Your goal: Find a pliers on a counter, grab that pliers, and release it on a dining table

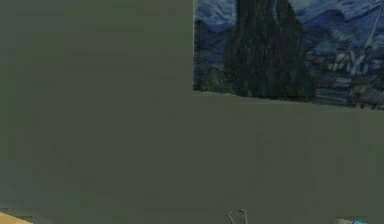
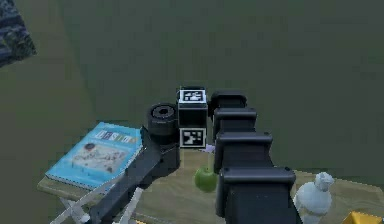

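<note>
No pliers can be made out for certain. The nearest candidate is a small thin grey forked shape (image 1: 237,216) at the forward view's bottom edge, too small to name. In the arm side view, pale thin shapes lie low on the left where the hand (image 2: 98,207) reaches down over the tabletop (image 2: 342,186). Which of them are the hand's own fingers and which might be a tool I cannot tell, nor whether the hand holds anything, since its far end sits against the surface and the things on it.

The hand's dark body slants down to the left from a round dark wrist piece (image 2: 160,119). Just right of that piece stand two white squares with black marks (image 2: 192,98), one above the other. The arm (image 2: 245,150) rises from the bottom edge as a dark stepped bar.

A flat blue book or box (image 2: 105,150) lies on the tabletop just beside the hand's body, on its left. A small green round thing (image 2: 205,180), like an apple, sits close against the arm's left side. Right of the arm stands a white bottle (image 2: 318,195), with a bit of something yellow (image 2: 366,215) at the bottom right corner.

Behind it all is a dark olive wall (image 2: 300,60). A blue painting (image 1: 290,50) with a dark tree shape hangs on it at the forward view's upper right
</note>
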You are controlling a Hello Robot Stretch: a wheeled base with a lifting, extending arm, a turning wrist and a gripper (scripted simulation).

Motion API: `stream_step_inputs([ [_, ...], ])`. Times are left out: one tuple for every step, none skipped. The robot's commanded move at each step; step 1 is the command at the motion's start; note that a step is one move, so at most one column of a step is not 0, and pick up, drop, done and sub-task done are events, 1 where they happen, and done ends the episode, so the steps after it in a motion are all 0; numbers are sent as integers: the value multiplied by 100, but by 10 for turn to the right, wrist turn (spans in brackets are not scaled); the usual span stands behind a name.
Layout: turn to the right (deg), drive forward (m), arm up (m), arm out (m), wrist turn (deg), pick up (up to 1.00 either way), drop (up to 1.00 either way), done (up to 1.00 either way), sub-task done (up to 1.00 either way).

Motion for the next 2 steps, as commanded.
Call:
stream_step_inputs([
  [0, 0, 0, -10, 0, 0, 0, 0, 0],
  [-450, 0, 0, 0, 0, 0, 0, 0, 0],
])
